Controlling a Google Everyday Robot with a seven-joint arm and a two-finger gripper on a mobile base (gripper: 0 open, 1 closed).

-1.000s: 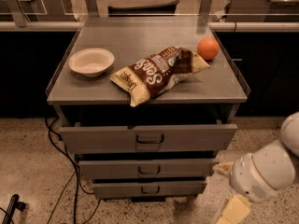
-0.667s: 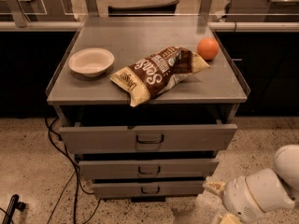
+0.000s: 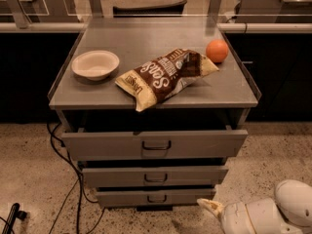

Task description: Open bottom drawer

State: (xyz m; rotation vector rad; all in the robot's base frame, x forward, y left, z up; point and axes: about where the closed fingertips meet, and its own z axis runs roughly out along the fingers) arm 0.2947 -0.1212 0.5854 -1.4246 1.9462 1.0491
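Observation:
The bottom drawer (image 3: 181, 198) is the narrowest grey front at the foot of the cabinet, with a small dark loop handle (image 3: 156, 198) at its centre. My gripper (image 3: 210, 207) sits low at the bottom right, a cream tip on a white arm (image 3: 265, 215). It is just below and right of the drawer's right corner, well to the right of the handle. Most of the gripper is cut off by the frame's lower edge.
Above it are a mid-width drawer (image 3: 155, 176) and a wide top drawer (image 3: 156, 144) that stands pulled out. On the cabinet top lie a white bowl (image 3: 95, 64), a brown chip bag (image 3: 165, 75) and an orange (image 3: 217, 50). Black cables (image 3: 68, 179) trail on the floor at left.
My arm has dropped lower in the frame, and the gripper tip now points left toward the bottom drawer's right corner. The drawers and tabletop objects have not moved.

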